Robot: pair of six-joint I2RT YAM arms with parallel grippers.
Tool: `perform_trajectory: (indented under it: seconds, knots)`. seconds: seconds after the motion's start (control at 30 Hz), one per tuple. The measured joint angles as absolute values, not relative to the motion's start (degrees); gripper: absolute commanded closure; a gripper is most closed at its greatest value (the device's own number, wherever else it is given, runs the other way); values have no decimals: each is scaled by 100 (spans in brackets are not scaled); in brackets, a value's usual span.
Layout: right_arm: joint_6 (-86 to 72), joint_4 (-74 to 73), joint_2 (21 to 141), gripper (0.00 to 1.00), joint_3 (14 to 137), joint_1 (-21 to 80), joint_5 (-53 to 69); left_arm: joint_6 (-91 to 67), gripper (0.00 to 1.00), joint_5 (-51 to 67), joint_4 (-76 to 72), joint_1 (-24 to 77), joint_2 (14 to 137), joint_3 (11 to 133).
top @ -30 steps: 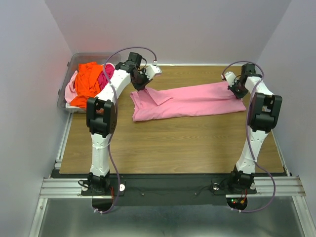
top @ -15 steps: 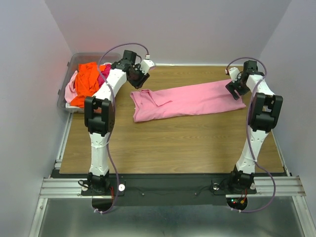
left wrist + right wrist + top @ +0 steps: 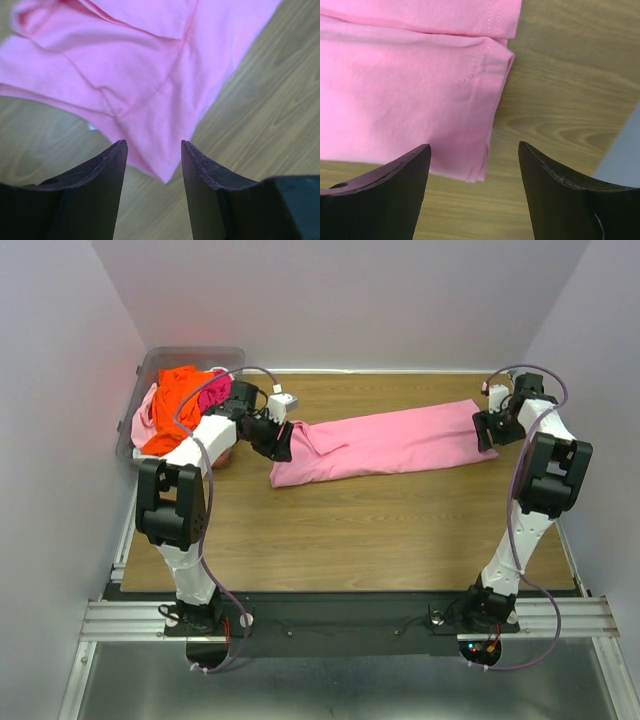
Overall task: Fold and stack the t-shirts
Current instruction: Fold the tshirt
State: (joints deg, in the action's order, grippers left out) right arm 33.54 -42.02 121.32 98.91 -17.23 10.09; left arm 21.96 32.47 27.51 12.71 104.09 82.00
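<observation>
The wooden table (image 3: 350,530) carries a light pink shirt (image 3: 385,443) on its far half, folded into one long strip. The strip's long axis runs left to right, tilted so that the right end lies a little farther from the arm bases than the left. The stitched hem is at the right end, and the left end is wider with a loose flap folded across it.

A clear bin (image 3: 190,357) sits at the table's far left corner, close to the strip. It holds a heap of an orange shirt (image 3: 172,405), a hot pink shirt (image 3: 213,395) and a pale pink shirt (image 3: 145,410) that lies inside the left wall.

The left gripper (image 3: 283,443) is at the strip's left end. Its fingers are parted, and the near corner of the cloth shows in the gap with nothing gripped. The right gripper (image 3: 485,430) is at the hem end. Its fingers are spread wider around the hem corner and hold nothing.
</observation>
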Motion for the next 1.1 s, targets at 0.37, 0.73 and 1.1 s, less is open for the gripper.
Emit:
perform_trajectory:
  seconds: [0.37,0.73,1.1]
  knots:
    - [2882,-4283,12656,63,10088,-1870,1332,1767,100,3518,2460,1273,10755,7269]
    - [3487,-4152,11771,72,8718,-1865,980,2493,100,2864,3168,1273,10471,6694]
    - [3966,-4506,11249,71,8023,-1868,716,2652,47,2829,3575,1273,9647,6726]
